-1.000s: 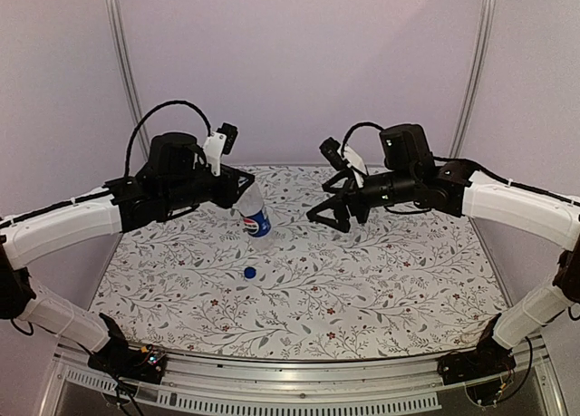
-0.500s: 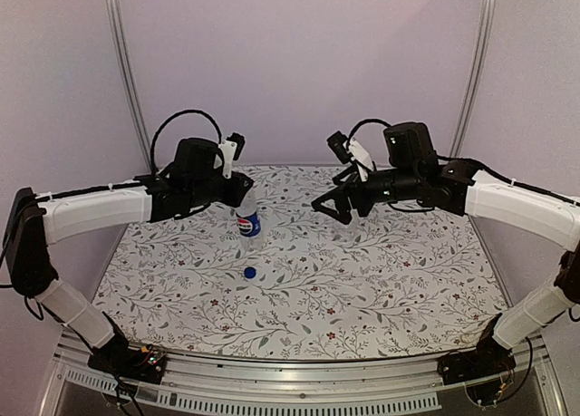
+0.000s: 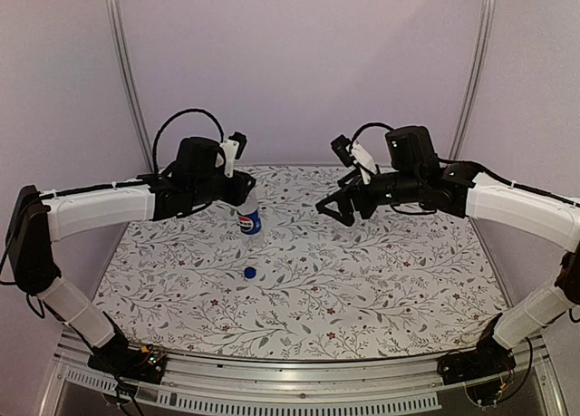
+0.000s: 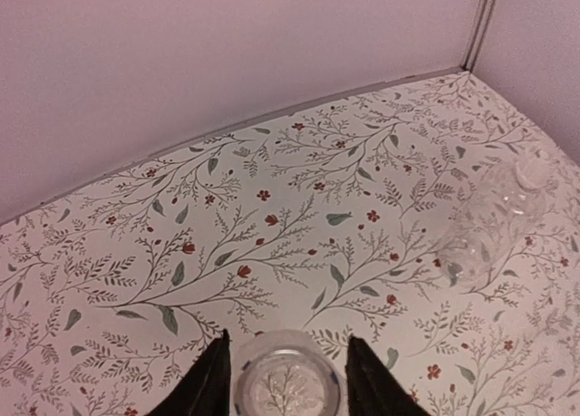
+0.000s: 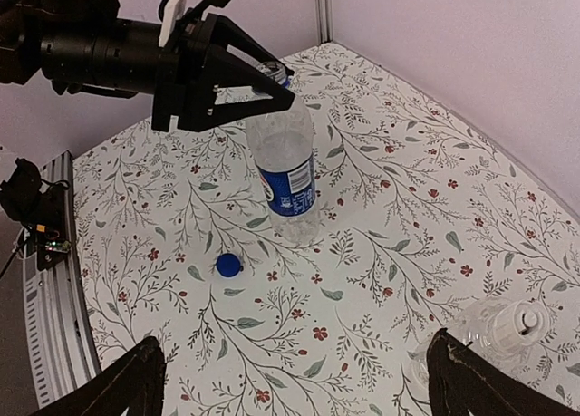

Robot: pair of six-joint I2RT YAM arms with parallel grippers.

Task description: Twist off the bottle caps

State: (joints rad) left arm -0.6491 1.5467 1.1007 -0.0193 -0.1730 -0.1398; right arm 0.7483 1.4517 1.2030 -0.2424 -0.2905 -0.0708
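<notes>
The taller Pepsi bottle point(image 3: 250, 221) stands upright on the floral table, its mouth open and capless. My left gripper point(image 3: 246, 197) is opening around its neck; in the left wrist view its fingers point(image 4: 210, 384) flank the open mouth point(image 4: 288, 389). The blue cap point(image 3: 249, 273) lies loose on the table in front of the bottle, also in the right wrist view point(image 5: 228, 266). The shorter plain bottle point(image 5: 489, 336) lies on its side with its white cap point(image 5: 524, 321) on, by my right finger. My right gripper point(image 3: 337, 209) is open and empty above the table.
The floral table mat point(image 3: 362, 289) ends at a back wall and side walls with metal posts point(image 3: 124, 72). The plain bottle also shows at the right of the left wrist view point(image 4: 494, 217). The left arm point(image 5: 100, 44) reaches in above the Pepsi bottle.
My left gripper has carried the Pepsi bottle a little back and left and brought it from tilted to upright on the table. My right gripper has drifted slightly right.
</notes>
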